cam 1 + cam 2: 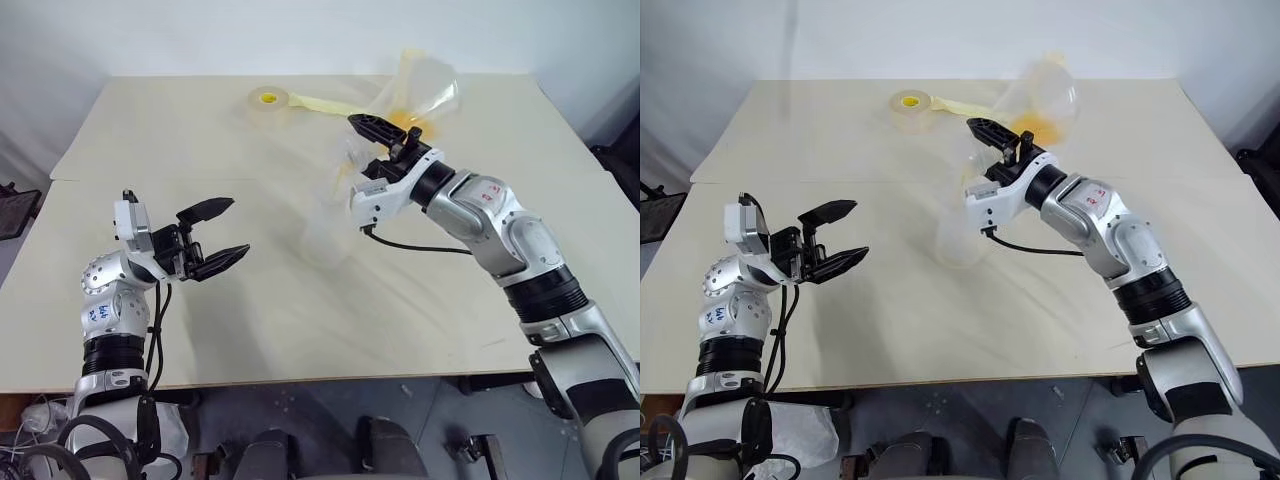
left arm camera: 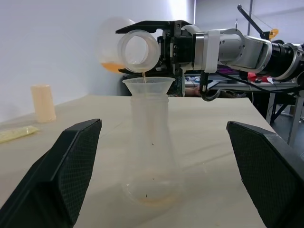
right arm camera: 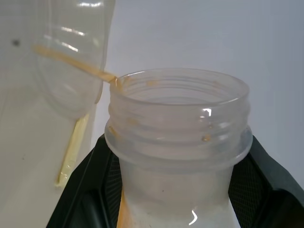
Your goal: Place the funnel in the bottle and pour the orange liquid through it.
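Above the clear, light, tippable plastic bottle standing mid-counter with a translucent funnel in its neck, the right tool clamps a slippery clear flask by its neck, trickling orange liquid, while the left tool gapes wide beside the bottle.

Funnel in bottle at table centre; tape roll behind, flask above.

both eye views look forward and down over the table; the left wrist view faces the bottle level and near; the right wrist view sits tight against the flask.
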Robot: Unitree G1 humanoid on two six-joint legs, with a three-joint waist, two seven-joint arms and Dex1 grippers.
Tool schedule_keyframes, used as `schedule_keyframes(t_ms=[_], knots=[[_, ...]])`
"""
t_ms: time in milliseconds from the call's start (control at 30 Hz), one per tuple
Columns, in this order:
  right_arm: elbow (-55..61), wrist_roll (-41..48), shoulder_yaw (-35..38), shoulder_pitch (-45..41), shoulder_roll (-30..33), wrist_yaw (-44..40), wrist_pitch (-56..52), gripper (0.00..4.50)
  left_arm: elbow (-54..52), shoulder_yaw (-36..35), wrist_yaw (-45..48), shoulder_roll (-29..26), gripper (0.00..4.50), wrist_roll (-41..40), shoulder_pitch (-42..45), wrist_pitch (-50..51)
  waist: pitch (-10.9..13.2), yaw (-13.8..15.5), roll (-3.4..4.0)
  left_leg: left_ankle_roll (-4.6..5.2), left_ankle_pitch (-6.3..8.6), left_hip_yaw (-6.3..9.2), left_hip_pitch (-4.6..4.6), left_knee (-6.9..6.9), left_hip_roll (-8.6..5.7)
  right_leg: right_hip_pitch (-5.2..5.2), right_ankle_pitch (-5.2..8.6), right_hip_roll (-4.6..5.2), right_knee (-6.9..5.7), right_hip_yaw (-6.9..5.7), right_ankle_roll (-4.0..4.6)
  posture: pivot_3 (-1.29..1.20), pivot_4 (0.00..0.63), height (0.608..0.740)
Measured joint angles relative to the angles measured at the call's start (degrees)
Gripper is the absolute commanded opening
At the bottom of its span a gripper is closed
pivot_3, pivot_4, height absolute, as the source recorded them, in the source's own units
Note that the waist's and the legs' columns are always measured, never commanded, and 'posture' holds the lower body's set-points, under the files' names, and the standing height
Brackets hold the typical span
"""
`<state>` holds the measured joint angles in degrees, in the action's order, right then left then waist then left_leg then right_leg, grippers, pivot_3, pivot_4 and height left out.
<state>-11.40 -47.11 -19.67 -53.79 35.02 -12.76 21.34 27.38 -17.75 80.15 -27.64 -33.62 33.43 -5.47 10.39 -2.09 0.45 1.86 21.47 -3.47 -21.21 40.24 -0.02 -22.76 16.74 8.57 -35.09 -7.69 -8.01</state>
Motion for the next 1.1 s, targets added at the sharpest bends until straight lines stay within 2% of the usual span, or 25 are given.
schedule_keyframes(t_ms=[1100], knots=[[-1.9, -5.1, -0.1, -1.4, 0.2, 3.0, 4.6, 2.47, -0.4, 0.3, 0.0, 0.3, 4.50, 0.0, 0.0, 0.0, 0.0, 0.0, 0.00, 0.00, 0.00, -0.01, 0.00, -0.01, 0.02, 0.00, 0.00, 0.00, 0.00, 0.00, 0.00, 0.00, 0.150, 0.740]])
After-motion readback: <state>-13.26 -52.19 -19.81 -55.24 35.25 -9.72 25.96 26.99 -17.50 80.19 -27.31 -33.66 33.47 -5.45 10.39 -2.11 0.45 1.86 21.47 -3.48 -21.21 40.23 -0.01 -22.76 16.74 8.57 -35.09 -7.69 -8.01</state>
